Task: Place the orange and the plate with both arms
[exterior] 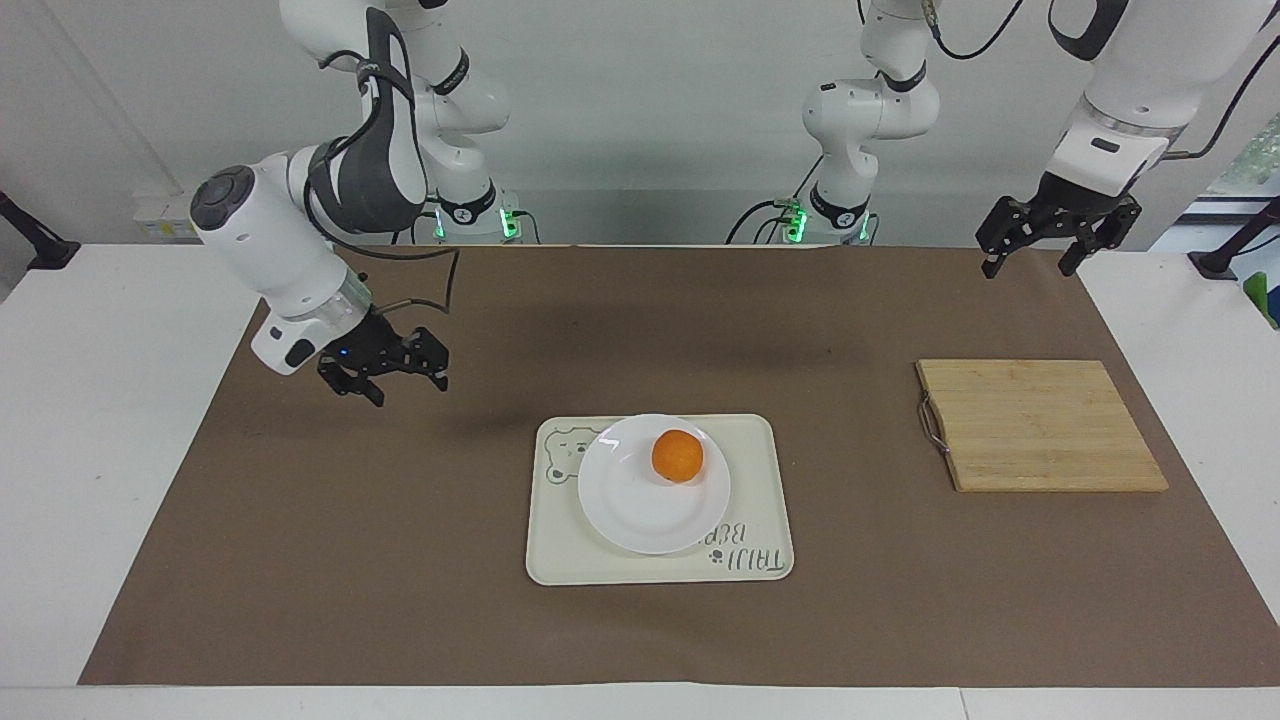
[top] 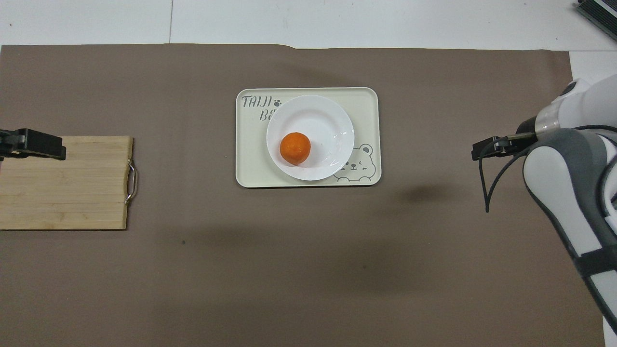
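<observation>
A big brown mat (exterior: 640,620) covers the white table (exterior: 90,450), and a pale wall stands by the robots. The orange (exterior: 677,456) sits on the plate (exterior: 640,515), on a cream tray (exterior: 760,480). The right gripper (exterior: 405,385) hangs over bare mat, fingers apart, holding nothing. The left gripper (exterior: 1030,265) waits high above a wooden board (exterior: 1040,425), fingers apart too.

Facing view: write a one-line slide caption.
Orange on plate on tray; both arms raised, empty.
</observation>
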`<state>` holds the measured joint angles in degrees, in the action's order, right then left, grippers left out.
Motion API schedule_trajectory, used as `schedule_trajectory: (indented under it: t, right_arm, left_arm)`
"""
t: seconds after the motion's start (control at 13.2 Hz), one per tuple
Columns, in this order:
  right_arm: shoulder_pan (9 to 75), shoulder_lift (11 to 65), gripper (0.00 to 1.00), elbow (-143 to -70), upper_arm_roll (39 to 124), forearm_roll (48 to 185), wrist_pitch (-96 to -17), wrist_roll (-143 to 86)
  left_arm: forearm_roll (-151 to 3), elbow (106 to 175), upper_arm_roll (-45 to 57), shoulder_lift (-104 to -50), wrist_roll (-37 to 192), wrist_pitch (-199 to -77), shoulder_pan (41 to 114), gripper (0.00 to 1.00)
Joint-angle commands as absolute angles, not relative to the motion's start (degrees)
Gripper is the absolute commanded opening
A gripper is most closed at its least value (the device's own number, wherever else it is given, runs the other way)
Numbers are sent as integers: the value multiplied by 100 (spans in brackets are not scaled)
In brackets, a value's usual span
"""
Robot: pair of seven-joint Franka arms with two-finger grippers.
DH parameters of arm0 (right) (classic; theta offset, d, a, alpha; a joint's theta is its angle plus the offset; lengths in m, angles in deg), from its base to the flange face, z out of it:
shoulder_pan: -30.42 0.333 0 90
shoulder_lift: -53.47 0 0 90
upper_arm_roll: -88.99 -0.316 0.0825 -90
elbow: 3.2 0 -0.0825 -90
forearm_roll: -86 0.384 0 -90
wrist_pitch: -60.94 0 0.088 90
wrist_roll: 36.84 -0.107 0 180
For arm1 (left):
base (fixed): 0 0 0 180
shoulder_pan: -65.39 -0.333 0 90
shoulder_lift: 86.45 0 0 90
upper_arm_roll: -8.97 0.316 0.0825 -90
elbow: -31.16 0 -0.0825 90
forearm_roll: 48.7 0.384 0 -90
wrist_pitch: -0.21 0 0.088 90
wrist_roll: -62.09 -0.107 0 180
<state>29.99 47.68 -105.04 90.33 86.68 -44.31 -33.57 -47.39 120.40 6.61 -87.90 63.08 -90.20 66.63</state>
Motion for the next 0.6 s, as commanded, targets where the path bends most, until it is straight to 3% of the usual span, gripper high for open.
schedule_trajectory:
  t: [0.0,0.3,0.53]
  right_arm:
    - [2981,5065,100,-10305,9092,8521,-3962,-3744]
    - [2990,5154,100,-9393,9084,8529,-2840,-3763]
    - [2990,5294,100,-9477,9075,8530,-2810,-3798]
  left_arm:
    - [-4773,11966,607,-8803,6341,-8891,6591,100]
    - [-4773,11957,607,-8803,6340,-8908,6600,100]
    - [-4773,11957,607,-8803,6332,-8900,6600,100]
